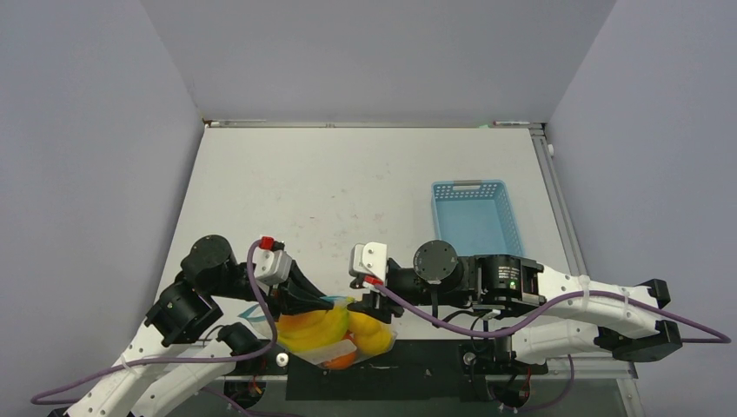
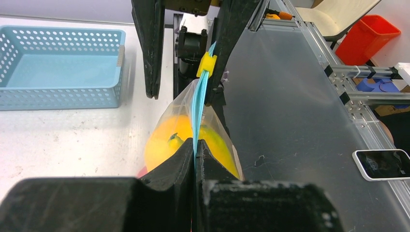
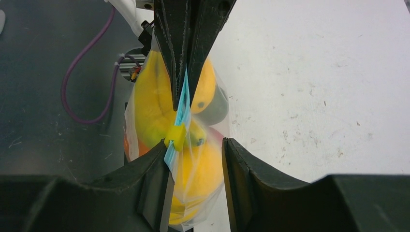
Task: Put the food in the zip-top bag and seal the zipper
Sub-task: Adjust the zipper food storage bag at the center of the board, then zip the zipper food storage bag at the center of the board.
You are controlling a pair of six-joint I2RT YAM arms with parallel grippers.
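The zip-top bag is held at the near edge of the counter, between the two grippers and partly over the dark plate by the arm bases. The food is seen inside it: yellow bananas, yellow and orange rounds, and a trace of red. The zipper is carried upright along the top of the bag. It is pinched by the left gripper, whose jaws are pressed together on the light blue strip. The right gripper is partly open around the other end of the strip, which is touched by only one of its fingers. A yellow slider is seated on the zipper just beside that finger. The light blue basket is set well apart, on the right of the counter.
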